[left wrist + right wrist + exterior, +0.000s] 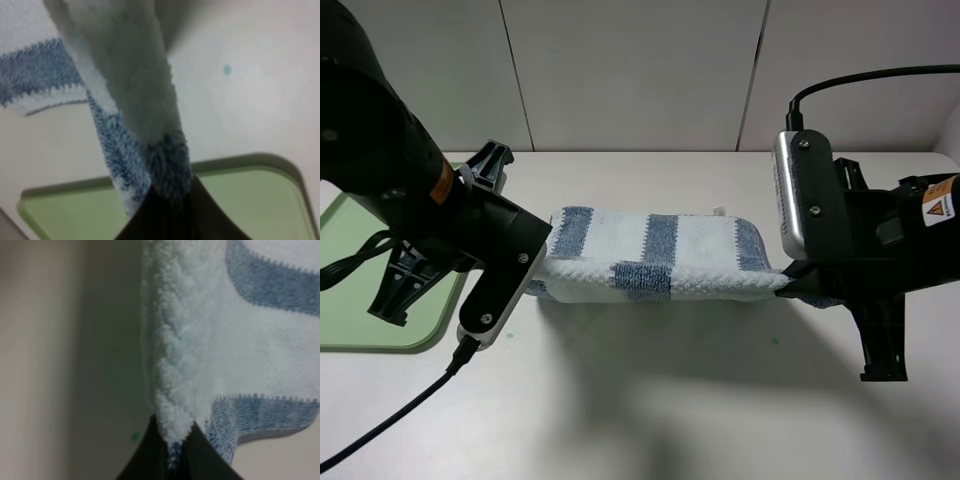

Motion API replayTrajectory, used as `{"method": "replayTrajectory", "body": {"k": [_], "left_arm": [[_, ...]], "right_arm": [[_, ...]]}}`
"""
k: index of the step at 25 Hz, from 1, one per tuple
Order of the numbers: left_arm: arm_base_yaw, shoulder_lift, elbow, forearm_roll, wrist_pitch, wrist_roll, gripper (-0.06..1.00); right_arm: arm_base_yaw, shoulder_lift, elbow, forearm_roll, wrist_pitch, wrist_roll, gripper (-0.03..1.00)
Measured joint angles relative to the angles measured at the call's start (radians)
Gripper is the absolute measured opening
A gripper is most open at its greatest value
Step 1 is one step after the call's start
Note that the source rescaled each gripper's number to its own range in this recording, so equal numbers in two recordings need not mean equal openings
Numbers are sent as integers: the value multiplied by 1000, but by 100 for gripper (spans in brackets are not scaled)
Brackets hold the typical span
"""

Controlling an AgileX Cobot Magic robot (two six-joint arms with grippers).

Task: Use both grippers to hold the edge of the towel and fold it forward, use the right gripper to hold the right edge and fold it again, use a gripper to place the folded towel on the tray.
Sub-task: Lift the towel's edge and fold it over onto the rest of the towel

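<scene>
White-blue striped towel (655, 255) stretched, doubled; left fingers (212, 222), right fingers (147, 460) pinching corners.

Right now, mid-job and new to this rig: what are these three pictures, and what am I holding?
The wide picture looks down from a high camera on two black robot arms over a pale table. The other two pictures come from a camera on each arm's wrist, looking along its pincer. The left pincer and right pincer are both shut on opposite ends of the striped towel, its near edge stretched between them. The green tray lies at the left, partly under the left arm.
</scene>
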Motion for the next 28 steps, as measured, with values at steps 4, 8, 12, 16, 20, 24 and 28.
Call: {"method": "replayTrajectory", "body": {"k": [4,8,12,16,20,24,28], "left_arm": [[-1,0,-3,19,8,-52,0],[-3,0,-3,21,8,-62,0],[-3,0,-3,40,-2,-63,0],[-3,0,-3,82,-19,-64,0],[-4,0,-3,150,-40,-108,0],[-5,0,-3,202,-79,-153,0],[2,0,-3,214,-101,-164,0]], "right_arm": [[0,-21,0,4,13,3,0],[0,-21,0,3,13,3,0],[0,-21,0,0,12,3,0],[0,-21,0,-7,-5,3,0],[0,-21,0,-20,-30,27,0],[0,-21,-1,-58,-47,55,0],[0,-19,-1,-78,-57,59,0]]}}
